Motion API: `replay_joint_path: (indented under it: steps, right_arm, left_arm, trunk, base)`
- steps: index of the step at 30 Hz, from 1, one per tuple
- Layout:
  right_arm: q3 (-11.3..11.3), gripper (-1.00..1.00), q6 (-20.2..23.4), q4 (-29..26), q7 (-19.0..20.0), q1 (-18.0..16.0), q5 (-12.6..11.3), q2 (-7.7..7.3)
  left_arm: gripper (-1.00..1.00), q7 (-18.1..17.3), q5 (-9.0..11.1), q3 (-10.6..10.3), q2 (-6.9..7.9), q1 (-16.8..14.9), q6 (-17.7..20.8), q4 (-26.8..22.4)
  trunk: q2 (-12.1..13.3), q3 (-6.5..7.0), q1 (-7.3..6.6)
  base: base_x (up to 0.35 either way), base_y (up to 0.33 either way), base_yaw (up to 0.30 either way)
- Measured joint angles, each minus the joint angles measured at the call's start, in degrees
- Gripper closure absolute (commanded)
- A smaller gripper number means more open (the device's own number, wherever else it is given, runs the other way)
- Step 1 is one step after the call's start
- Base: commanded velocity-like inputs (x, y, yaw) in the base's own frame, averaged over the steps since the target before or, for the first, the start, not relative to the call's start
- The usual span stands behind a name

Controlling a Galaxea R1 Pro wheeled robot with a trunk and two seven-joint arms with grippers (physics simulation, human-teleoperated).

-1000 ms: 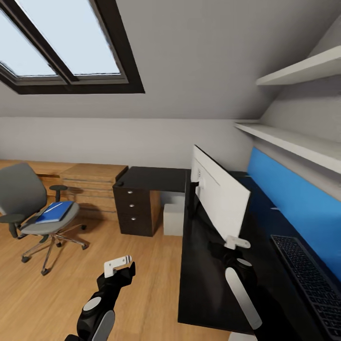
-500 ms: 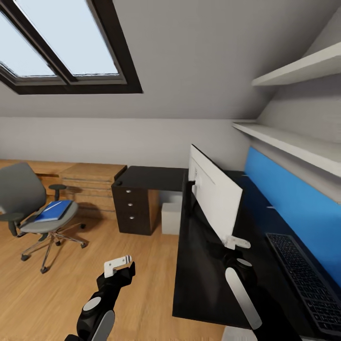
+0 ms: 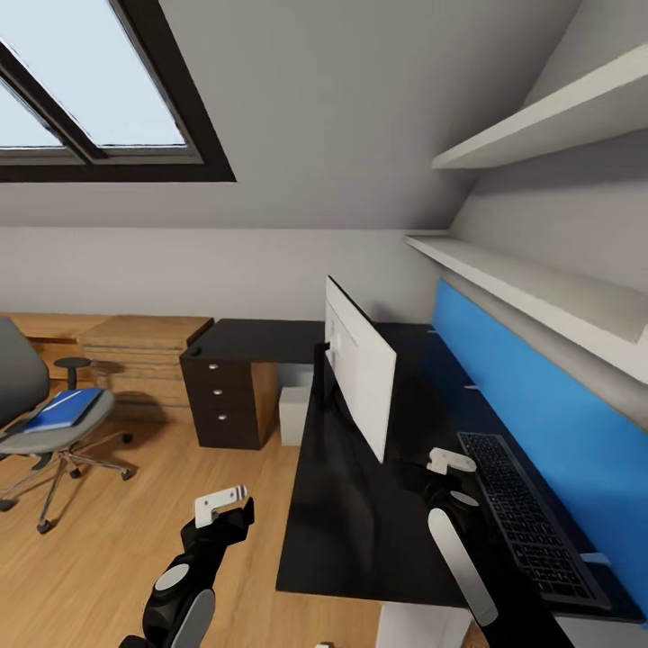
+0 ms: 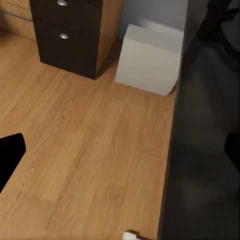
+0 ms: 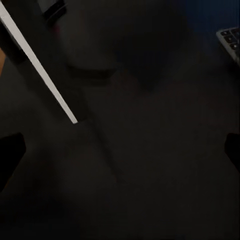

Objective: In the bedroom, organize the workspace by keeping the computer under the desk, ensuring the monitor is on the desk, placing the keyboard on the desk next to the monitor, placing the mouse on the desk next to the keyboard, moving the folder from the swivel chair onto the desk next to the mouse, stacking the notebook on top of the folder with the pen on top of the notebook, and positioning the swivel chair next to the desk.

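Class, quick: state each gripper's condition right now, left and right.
Left gripper: open, holding nothing, above the floor.
Right gripper: open, holding nothing, over the desk beside the keyboard.

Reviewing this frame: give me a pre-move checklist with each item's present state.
1. Monitor on desk: ok.
2. Keyboard on desk beside monitor: ok.
3. Computer under desk: ok.
4. Folder moved to desk: not ok, it lies on the swivel chair.
5. Mouse on desk: cannot tell.
6. Left gripper and right gripper free: jaws carry nothing visible; open or shut, cannot tell.
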Motion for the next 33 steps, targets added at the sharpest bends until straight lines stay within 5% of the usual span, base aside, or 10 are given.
replay_joint_path:
  steps: [24,26,33]
  right_arm:
    - [-0.3,-1.0,-0.3,3.7,0.1,0.0,0.2,-0.43]
    - [-1.0,-1.0,-0.6,10.3,0.2,-0.4,0.4,-2.84]
    - [-1.7,-1.0,-4.4,17.9,0.4,-2.7,0.4,-5.79]
  left_arm:
    - [-1.0,0.0,0.1,0.0,-0.04,0.0,0.0,-0.3]
    - [-1.0,0.0,0.1,-0.1,-0.05,0.1,0.0,-0.6]
    - [-1.0,0.0,0.0,-0.4,-0.05,0.2,0.1,-0.6]
  trunk:
    - [0.0,0.84,0.0]
    - [0.0,0.84,0.0]
    - [0.0,0.85,0.0]
  base:
    - [0.0,-0.003,-0.098]
    - [0.0,0.0,0.0]
    - [0.0,-0.023,0.0]
